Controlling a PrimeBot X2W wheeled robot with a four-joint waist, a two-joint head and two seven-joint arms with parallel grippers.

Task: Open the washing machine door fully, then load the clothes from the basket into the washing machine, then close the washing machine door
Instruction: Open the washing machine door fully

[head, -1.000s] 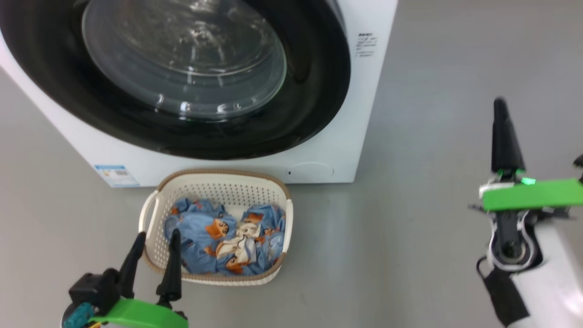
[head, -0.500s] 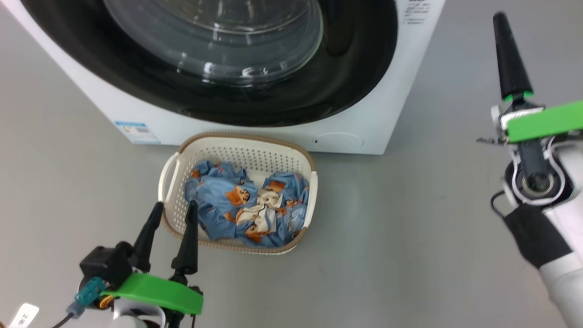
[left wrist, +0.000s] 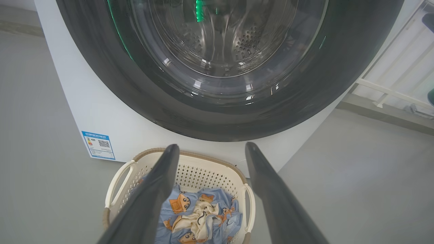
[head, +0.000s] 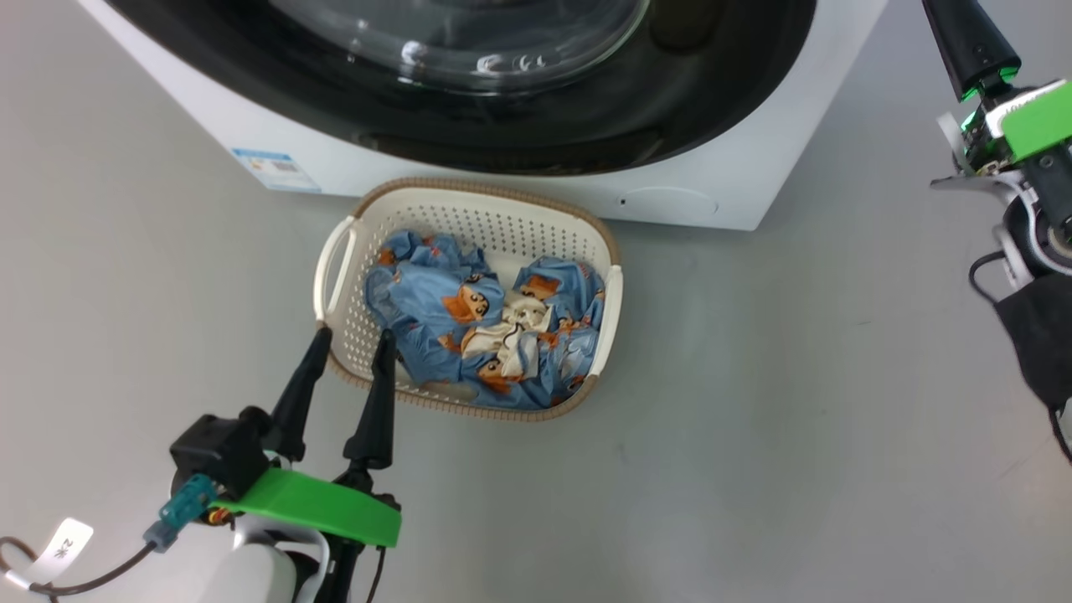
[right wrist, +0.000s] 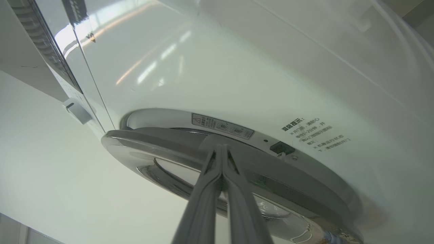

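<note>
Since the earlier frame the head camera has swung, so the whole scene sits higher and further right. Against the washing machine (head: 720, 180) the right claw (right wrist: 221, 147) has shifted, while the left claw (head: 353, 335) has kept its place by the basket (head: 469, 222).

A blue label (head: 275, 169) near the machine's lower left front corner carries a QR code; its print is too small to read. The right wrist view adds a grey warning sticker (right wrist: 222, 126) with a red triangle, and lines of Chinese print (right wrist: 307, 130) too fine to read surely.

The left wrist view looks through the door (head: 695, 92) glass to the perforated drum (left wrist: 251, 40). The right wrist view takes the door rim edge-on.

The right claw's fingers are pressed together with nothing between them, tips at that rim; whether they touch it I cannot tell. The left claw is spread wide, its tips over the basket's near left corner. The basket stands on the floor (head: 796, 419) just before the machine's lower front edge. The clothes (head: 435, 293) lie inside it, just beyond the left claw's fingertips.
</note>
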